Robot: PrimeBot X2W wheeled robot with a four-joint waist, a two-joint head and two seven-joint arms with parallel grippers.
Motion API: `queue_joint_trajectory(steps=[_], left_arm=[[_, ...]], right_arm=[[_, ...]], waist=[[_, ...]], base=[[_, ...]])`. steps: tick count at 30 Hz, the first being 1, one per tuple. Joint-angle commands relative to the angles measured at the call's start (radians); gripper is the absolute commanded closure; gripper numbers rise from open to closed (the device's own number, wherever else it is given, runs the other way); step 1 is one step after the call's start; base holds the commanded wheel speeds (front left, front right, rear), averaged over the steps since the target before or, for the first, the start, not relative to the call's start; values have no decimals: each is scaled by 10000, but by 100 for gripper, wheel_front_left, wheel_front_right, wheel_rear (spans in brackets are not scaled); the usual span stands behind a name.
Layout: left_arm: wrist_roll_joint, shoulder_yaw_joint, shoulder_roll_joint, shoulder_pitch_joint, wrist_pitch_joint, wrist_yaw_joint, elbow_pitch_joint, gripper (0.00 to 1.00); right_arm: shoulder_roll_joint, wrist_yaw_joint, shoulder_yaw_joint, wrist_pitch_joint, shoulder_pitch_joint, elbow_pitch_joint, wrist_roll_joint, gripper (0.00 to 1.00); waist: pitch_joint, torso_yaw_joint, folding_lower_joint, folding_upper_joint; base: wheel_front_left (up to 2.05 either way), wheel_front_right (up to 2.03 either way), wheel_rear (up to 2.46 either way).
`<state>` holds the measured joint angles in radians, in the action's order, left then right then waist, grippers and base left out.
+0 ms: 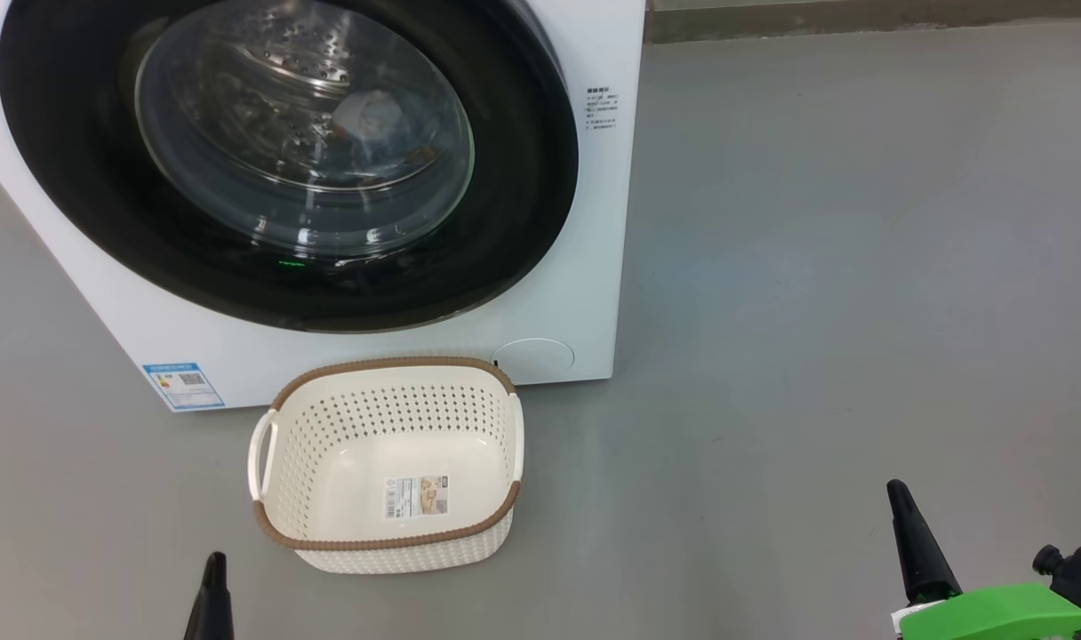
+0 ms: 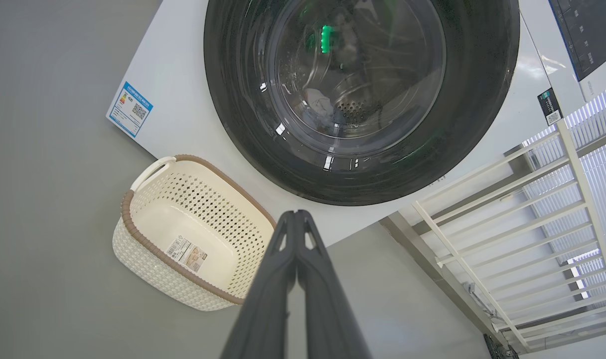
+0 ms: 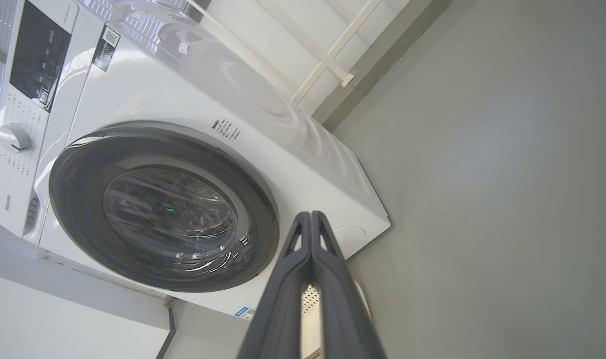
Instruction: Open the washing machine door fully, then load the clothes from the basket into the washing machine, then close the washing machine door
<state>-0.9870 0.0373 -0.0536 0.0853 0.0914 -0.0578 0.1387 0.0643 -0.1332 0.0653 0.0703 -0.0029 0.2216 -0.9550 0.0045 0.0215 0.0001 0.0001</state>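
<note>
Door (image 1: 283, 293) shut, basket (image 1: 389, 542) empty, clothes (image 1: 373, 116) apparently inside: task looks done. Left hand (image 2: 295, 215) and right hand (image 3: 310, 215) pinched closed, holding nothing; no further move seems needed.

The head view's top edge cuts off the washing machine door (image 1: 540, 178). Behind its glass the clothes (image 1: 370, 116) are a pale blur. The print on the blue label sticker (image 1: 183, 385) is too small to read. In the right wrist view the right gripper (image 3: 310, 215) hides most of the basket (image 3: 307, 299).

Washing machine door (image 1: 283, 160) sits shut across the washing machine (image 1: 594, 222) front, blocking the drum (image 1: 300, 80); basket (image 1: 389, 363) stands just before it; grey floor (image 1: 860, 267) right of it gives passage.
</note>
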Motion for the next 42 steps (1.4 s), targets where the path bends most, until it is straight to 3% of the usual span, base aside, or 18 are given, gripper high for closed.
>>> queue_joint_trajectory(steps=[1,42], left_arm=[[-278,-239,-179,-481,-67,-119,-136,100],[-4848,-836,-258,-1505,-1240,-560,717,100]], right_arm=[[37,14,-73,-87,-434,-206,-384,100],[-50,22,278,-1310,-875,108,-4883,100]], waist=[[-1,-5,0,-1],[-10,-157,0,-1]], base=[[0,0,0],[0,0,0]])
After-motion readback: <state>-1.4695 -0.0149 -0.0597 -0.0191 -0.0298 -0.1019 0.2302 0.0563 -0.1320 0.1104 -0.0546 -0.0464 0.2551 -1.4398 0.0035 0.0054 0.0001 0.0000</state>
